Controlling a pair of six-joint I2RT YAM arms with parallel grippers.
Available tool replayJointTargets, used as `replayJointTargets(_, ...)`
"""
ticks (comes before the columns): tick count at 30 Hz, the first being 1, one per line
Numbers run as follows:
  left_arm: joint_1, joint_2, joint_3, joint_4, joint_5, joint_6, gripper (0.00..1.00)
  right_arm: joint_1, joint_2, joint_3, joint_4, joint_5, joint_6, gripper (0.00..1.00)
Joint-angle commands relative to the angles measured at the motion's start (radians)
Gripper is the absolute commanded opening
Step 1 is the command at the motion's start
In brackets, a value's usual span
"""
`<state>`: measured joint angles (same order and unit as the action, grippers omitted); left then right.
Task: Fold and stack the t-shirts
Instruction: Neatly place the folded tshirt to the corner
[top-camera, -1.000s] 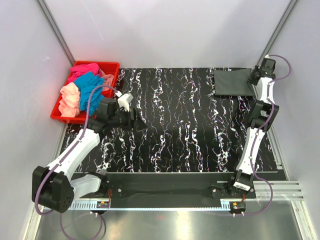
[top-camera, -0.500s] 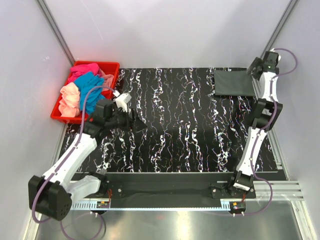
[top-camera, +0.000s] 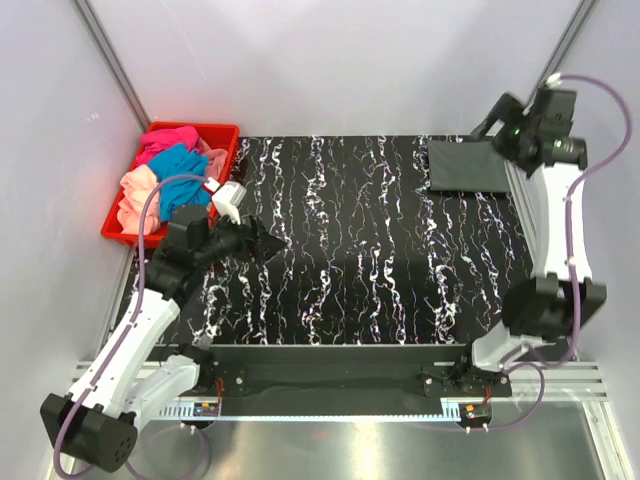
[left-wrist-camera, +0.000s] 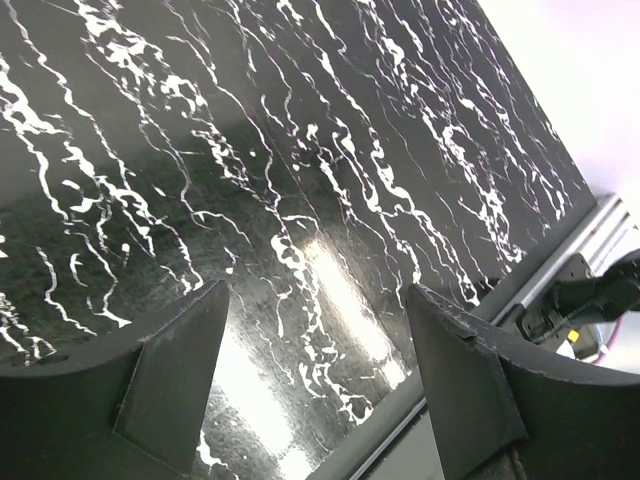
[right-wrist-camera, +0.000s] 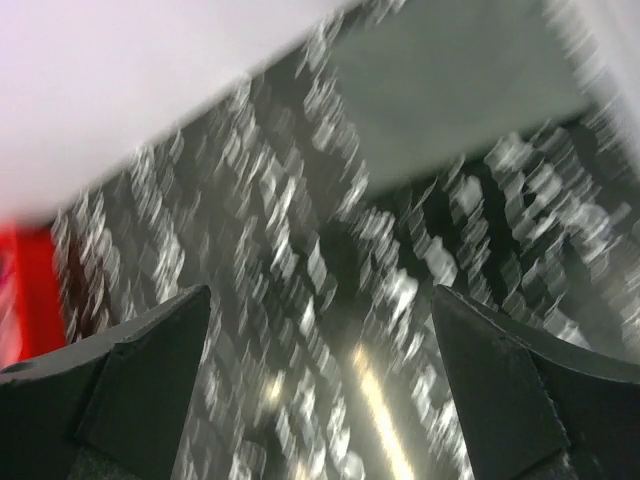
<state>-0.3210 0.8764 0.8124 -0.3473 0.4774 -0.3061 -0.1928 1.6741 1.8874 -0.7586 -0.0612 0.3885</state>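
On the table (top-camera: 380, 250), one dark grey t-shirt (top-camera: 465, 165) lies folded at the far right corner, and the pink, teal and peach t-shirts (top-camera: 178, 165) sit heaped in the red crate (top-camera: 222, 132) at far left. We judge the next fetch is there, so we should pinch one top layer (not the heap) and lift it clear of the rim. The left gripper (top-camera: 262, 243), near the crate, and the right gripper (right-wrist-camera: 320, 295), raised by the grey shirt, both gape wide, holding nothing.
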Motion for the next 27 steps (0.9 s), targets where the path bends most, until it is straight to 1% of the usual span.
replayJointTargets(1, -0.003, -0.007, 0.066, 0.007, -0.051, -0.001, 0.80, 0.052, -0.153, -0.180, -0.067, -0.152, 0.055, 1.00)
replayJointTargets(2, -0.003, -0.005, 0.108, -0.002, -0.043, -0.008, 0.83, 0.059, -0.196, -0.221, -0.058, -0.181, 0.061, 1.00)
replayJointTargets(3, -0.004, -0.007, 0.128, -0.004, -0.037, -0.017, 0.84, 0.065, -0.288, -0.305, -0.047, -0.242, 0.069, 1.00)
replayJointTargets(4, -0.003, -0.007, 0.148, -0.005, -0.028, -0.039, 0.89, 0.072, -0.330, -0.342, -0.022, -0.274, 0.085, 1.00)
replayJointTargets(5, -0.003, -0.007, 0.165, -0.005, -0.020, -0.048, 0.89, 0.075, -0.373, -0.379, -0.010, -0.310, 0.096, 1.00)
replayJointTargets(6, -0.004, -0.002, 0.198, -0.005, -0.008, -0.065, 0.90, 0.079, -0.445, -0.442, 0.001, -0.377, 0.105, 1.00)
replayJointTargets(8, -0.004, 0.001, 0.217, -0.004, 0.013, -0.082, 0.99, 0.085, -0.497, -0.488, 0.013, -0.452, 0.122, 1.00)
replayJointTargets(9, -0.004, 0.001, 0.228, -0.005, 0.016, -0.090, 0.99, 0.087, -0.537, -0.522, 0.010, -0.509, 0.124, 1.00)
replayJointTargets(11, -0.003, -0.011, 0.231, -0.016, 0.007, -0.103, 0.99, 0.087, -0.580, -0.562, 0.002, -0.557, 0.127, 0.99)
replayJointTargets(12, -0.004, -0.019, 0.229, -0.019, 0.003, -0.105, 0.99, 0.087, -0.627, -0.608, 0.008, -0.601, 0.128, 1.00)
replayJointTargets(18, -0.004, -0.105, 0.182, -0.035, -0.019, -0.114, 0.99, 0.087, -0.773, -0.715, -0.018, -0.632, 0.095, 1.00)
replayJointTargets(21, -0.004, -0.143, 0.157, -0.044, -0.031, -0.125, 0.99, 0.087, -0.807, -0.732, -0.004, -0.641, 0.105, 1.00)
replayJointTargets(24, -0.004, -0.177, 0.134, -0.024, -0.014, -0.136, 0.99, 0.087, -0.817, -0.743, 0.011, -0.638, 0.118, 1.00)
replayJointTargets(27, -0.004, -0.197, 0.136, -0.038, -0.006, -0.116, 0.99, 0.087, -0.829, -0.752, 0.031, -0.629, 0.133, 1.00)
